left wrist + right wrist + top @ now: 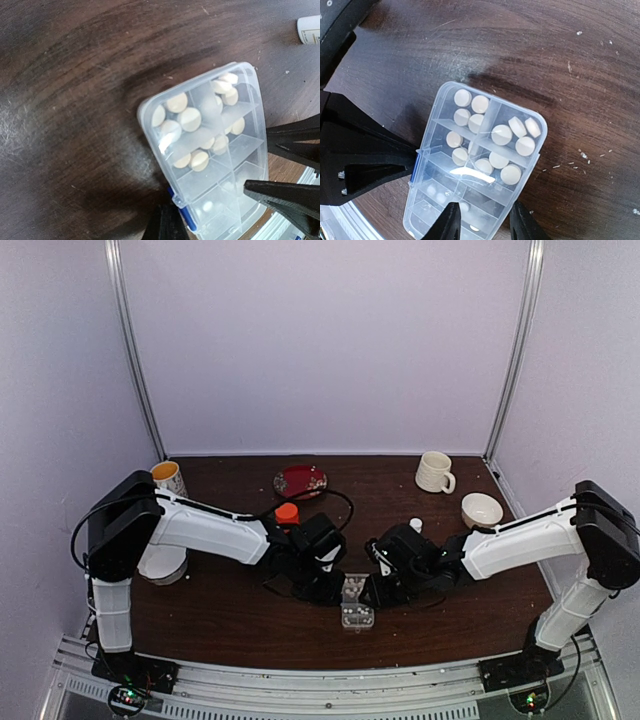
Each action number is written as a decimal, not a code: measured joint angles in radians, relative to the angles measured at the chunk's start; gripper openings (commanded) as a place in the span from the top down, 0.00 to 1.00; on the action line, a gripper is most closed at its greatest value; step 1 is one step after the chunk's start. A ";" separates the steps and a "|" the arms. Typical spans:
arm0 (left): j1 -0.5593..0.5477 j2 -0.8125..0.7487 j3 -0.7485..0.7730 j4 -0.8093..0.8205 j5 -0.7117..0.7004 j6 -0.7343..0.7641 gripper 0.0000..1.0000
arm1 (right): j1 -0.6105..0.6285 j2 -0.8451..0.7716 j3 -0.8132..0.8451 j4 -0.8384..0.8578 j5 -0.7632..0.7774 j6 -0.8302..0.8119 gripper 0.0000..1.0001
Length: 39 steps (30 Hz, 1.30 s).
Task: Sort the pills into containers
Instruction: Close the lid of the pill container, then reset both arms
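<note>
Organiser box [436, 170] of pills [501, 134], left gripper [412, 156] closed at its latch [415, 172], right gripper [485, 212] parted over it (orange bottle [287, 512] behind)

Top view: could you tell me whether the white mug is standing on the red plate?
No, the white mug stands on the table, well to the right of the red plate.

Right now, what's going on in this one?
Everything centres on the clear plastic compartment box. The left fingers, closed, touch its blue clasp. The right fingers straddle one long edge, grip unclear. Round cream pills already sit in several compartments, and the lid looks shut.
</note>
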 measured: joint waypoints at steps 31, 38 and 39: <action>0.053 -0.734 -0.201 -0.235 -0.806 0.122 0.02 | -0.011 -0.934 -0.139 -0.056 0.658 -0.433 0.00; 0.167 -1.025 -0.469 -0.043 -0.908 0.383 0.02 | -0.039 -1.168 -0.383 0.256 0.863 -0.754 0.03; 0.182 -1.066 -0.516 -0.003 -0.899 0.425 0.03 | -0.056 -1.186 -0.428 0.310 0.877 -0.791 0.05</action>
